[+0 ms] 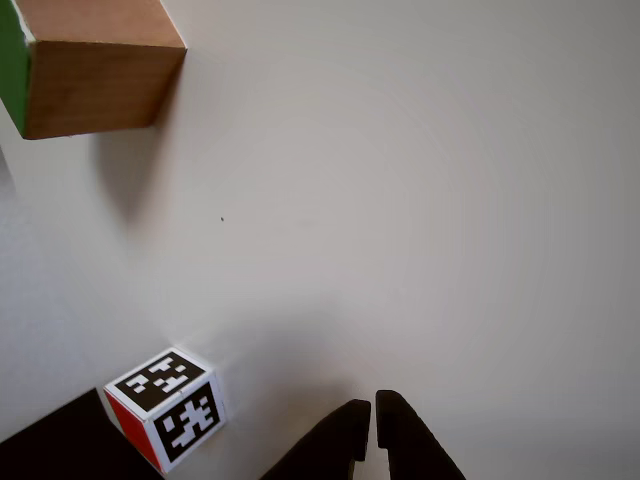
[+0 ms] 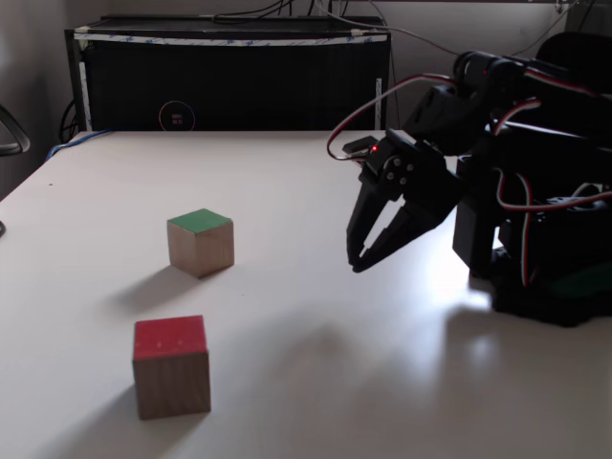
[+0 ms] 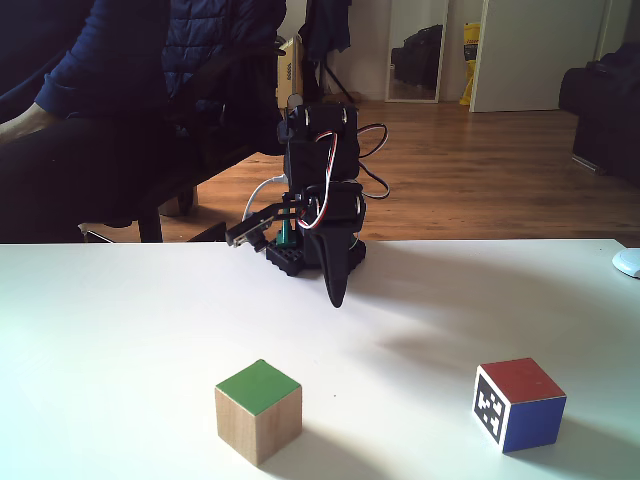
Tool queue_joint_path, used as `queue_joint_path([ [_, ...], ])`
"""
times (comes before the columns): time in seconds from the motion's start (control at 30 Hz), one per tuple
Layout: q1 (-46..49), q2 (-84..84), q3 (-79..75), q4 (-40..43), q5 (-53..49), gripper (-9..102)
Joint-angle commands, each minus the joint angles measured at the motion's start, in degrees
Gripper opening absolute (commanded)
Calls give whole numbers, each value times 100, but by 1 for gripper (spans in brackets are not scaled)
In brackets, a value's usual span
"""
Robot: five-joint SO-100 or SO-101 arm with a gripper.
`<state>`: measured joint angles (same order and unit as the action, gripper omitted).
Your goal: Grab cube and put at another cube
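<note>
The cube (image 2: 200, 242) is light-brown wood with a green top and stands on the white table, left of the arm; it also shows in another fixed view (image 3: 258, 410) and at the top left of the other view (image 1: 95, 70). Another cube (image 3: 518, 404) has a red top and a black-and-white marker face; it appears as well near the bottom left of the other view (image 1: 165, 405) and in a fixed view (image 2: 171, 365). My gripper (image 2: 357, 265) hangs above the table, shut on nothing, well apart from both cubes. Its fingertips (image 1: 355, 415) almost touch each other.
The arm's base (image 2: 545, 287) stands at the table's right in a fixed view. A black cabinet (image 2: 229, 76) lines the far edge. A seated person (image 3: 100, 100) is behind the table. A white object (image 3: 628, 262) lies at the table's right edge.
</note>
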<state>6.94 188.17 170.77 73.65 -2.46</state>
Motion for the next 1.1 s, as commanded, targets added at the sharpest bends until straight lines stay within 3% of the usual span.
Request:
queue_joint_path([
  [0.0, 70, 26, -70, 26, 53, 0],
  [0.57, 88, 26, -53, -158, 158, 0],
  [0.7, 281, 26, -220, -290, 501, 15],
  [1.07, 202, -606, -1248, -598, 1354, 23],
])
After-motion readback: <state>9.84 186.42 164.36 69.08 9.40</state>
